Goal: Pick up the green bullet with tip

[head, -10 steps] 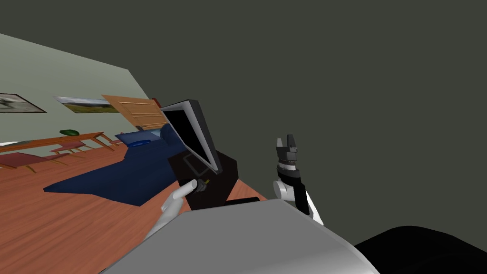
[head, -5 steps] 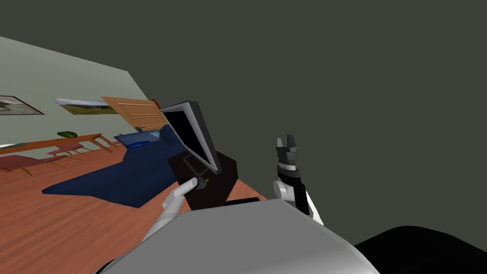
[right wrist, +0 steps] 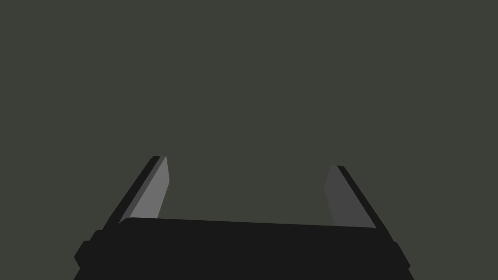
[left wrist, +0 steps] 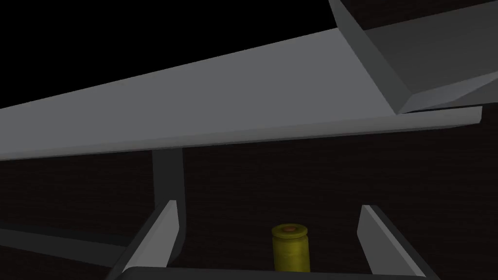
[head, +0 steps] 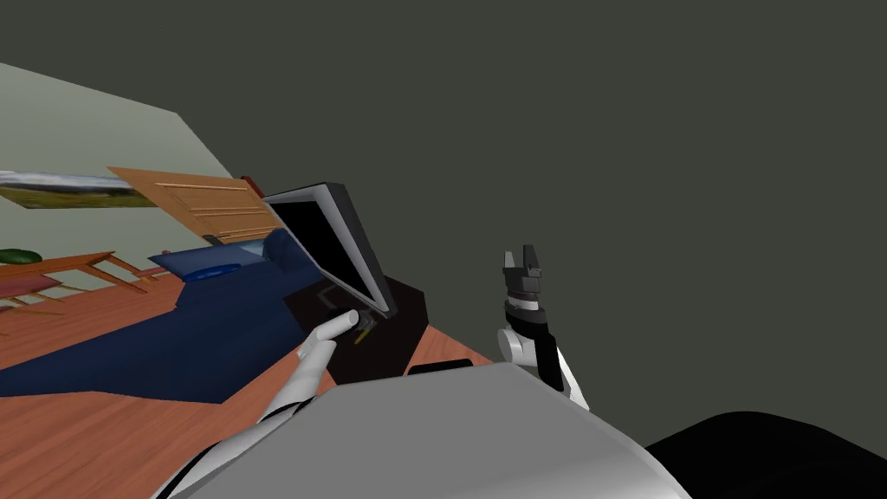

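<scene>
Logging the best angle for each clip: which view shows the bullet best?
Left wrist view: the bullet, olive-yellow with a reddish end, sits large and close inside the open left pincer. The head view gives it as a tiny yellow fleck at that pincer's tip. The right wrist view looks past the open right pincer, aimed elsewhere.

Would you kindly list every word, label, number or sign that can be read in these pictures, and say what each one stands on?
There are none to read.
The bullet, olive-yellow with a reddish end face, bears no visible marking.
The screen is plain black, with no logo on its grey frame.
The wall picture looks like a landscape, with no lettering to be seen.
</scene>
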